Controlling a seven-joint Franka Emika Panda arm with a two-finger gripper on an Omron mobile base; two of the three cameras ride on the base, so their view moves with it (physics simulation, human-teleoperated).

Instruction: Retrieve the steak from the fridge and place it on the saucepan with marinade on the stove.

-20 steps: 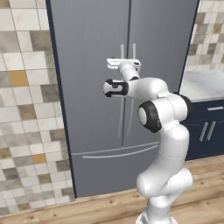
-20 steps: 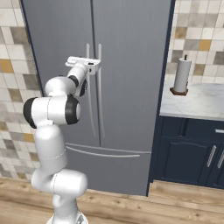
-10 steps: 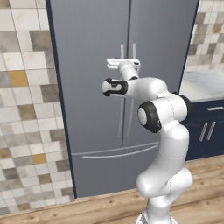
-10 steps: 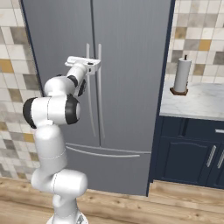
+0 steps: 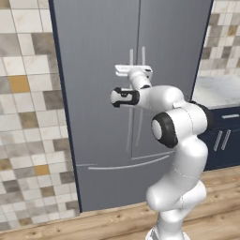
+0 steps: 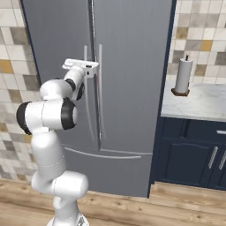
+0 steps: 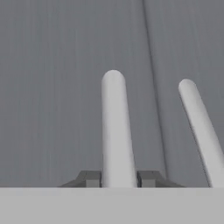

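Observation:
The tall grey fridge [image 5: 93,93] [image 6: 132,66] stands with its left door slightly open and the right one closed. My gripper [image 5: 133,70] [image 6: 81,66] is held up against the left door's long vertical handle [image 5: 131,122] [image 6: 86,114]. In the hand view that pale handle [image 7: 116,122] runs up between my two dark fingertips [image 7: 89,178], which press on either side of it, so my gripper [image 7: 118,178] is shut on it. The right door's handle [image 7: 199,127] runs beside it. The steak, saucepan, marinade and stove are out of view.
To the right of the fridge, a paper towel roll [image 6: 183,77] stands on a marble counter [image 6: 198,103] over dark blue cabinets [image 6: 190,154]. A tiled wall [image 5: 28,117] borders the fridge on the left. The floor [image 6: 176,203] is wood.
The fingers have closed in on the left door handle. The arm has drawn back a little, pulling the left door ajar.

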